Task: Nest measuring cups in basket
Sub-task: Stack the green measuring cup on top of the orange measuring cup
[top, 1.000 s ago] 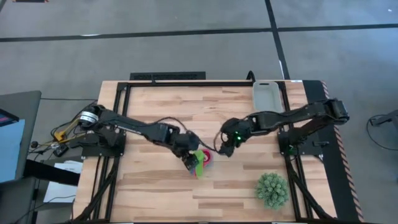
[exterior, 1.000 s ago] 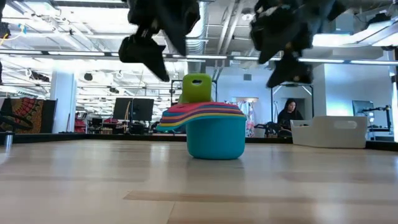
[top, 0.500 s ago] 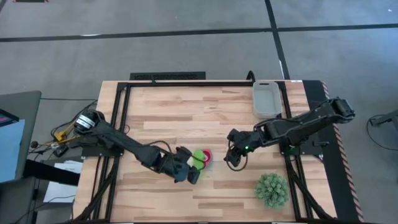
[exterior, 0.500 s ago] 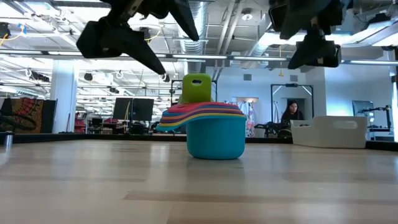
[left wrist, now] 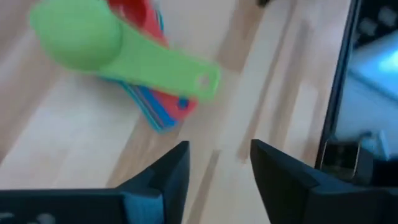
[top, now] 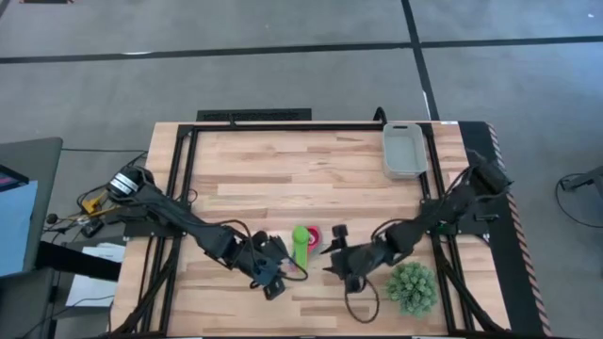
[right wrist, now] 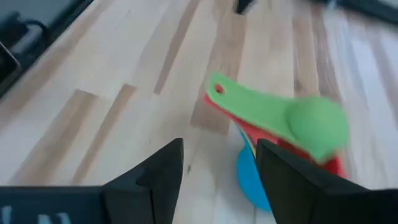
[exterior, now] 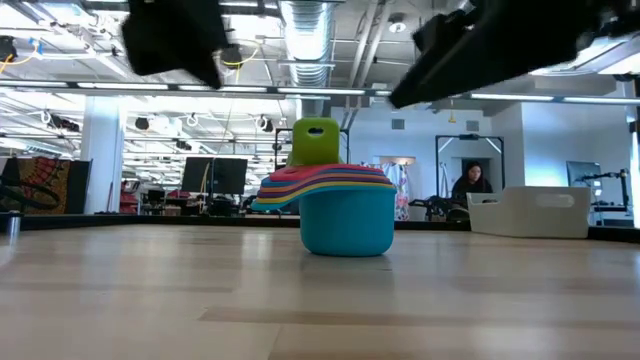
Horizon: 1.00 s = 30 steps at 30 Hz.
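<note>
Left gripper [left wrist: 214,163]: jaws parted, empty, just beside the cups [top: 304,241]. Right gripper [right wrist: 219,163]: jaws parted, empty, on the stack's other side. Cups are smooth plastic, nested, green flat handle uppermost, on wood-grain table [top: 245,169]. Basket [top: 403,151], pale rounded bin, stands well apart from the cups.

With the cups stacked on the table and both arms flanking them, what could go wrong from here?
The nested measuring cups sit on the table, far from the basket; the stack might shed cups if carried by one handle. The left hand and right hand, both open, flank it closely and could collide. The spiky plant crowds the right arm.
</note>
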### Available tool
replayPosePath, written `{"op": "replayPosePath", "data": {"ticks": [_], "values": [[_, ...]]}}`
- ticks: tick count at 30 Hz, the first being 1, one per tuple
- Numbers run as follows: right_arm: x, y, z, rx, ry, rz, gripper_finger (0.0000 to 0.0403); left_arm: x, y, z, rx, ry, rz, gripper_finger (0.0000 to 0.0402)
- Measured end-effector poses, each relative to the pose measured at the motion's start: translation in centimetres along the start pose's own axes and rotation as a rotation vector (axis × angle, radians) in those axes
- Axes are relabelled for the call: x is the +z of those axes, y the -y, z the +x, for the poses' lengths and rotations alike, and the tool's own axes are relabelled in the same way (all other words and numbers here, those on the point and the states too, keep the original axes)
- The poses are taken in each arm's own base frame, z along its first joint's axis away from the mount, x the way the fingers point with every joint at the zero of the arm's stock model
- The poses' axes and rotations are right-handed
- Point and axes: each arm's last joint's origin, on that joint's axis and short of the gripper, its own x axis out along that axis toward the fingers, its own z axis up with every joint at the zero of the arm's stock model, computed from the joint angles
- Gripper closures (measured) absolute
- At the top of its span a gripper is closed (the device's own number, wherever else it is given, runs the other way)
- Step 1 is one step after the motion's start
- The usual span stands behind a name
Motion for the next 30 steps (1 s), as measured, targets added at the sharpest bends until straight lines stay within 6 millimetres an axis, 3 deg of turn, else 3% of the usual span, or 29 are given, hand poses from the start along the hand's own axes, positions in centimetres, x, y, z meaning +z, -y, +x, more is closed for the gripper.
{"op": "replayPosePath", "data": {"ticks": [10, 16, 24, 30], "values": [[1.0, -2.1, 5.2, -0.085, -0.036, -0.296, 0.0194, -0.8, -0.3, -0.9, 0.018, -0.103, -0.085, 0.028], [1.9, -2.5, 6.9, -0.115, -0.047, -0.338, 0.0202, -1.3, -0.2, -1.2, 0.016, -0.139, -0.131, 0.0281], [1.9, -1.2, 7.4, -0.159, -0.098, -0.334, 0.024, -1.7, -0.2, -1.4, 0.039, -0.158, -0.15, 0.0281], [1.8, -0.7, 7.4, -0.172, -0.118, -0.335, 0.032, -1.7, -0.3, -1.4, 0.049, -0.161, -0.156, 0.0281]]}}
